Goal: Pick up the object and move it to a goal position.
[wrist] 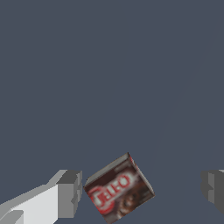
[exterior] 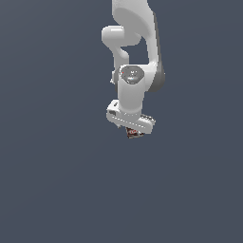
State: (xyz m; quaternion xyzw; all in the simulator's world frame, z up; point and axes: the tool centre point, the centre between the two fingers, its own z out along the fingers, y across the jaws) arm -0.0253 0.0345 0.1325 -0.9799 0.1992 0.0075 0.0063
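The object is a small dark red-brown box with whitish lettering. In the wrist view it lies turned at an angle between my two grey fingertips, closer to one of them, with a gap on each side. My gripper is open around it and touches it on neither side. In the exterior view the white arm points straight down, and only a bit of the box peeks out beneath the gripper, whose fingers are hidden by the hand.
A plain dark grey-blue surface fills both views. No other objects, containers or edges show.
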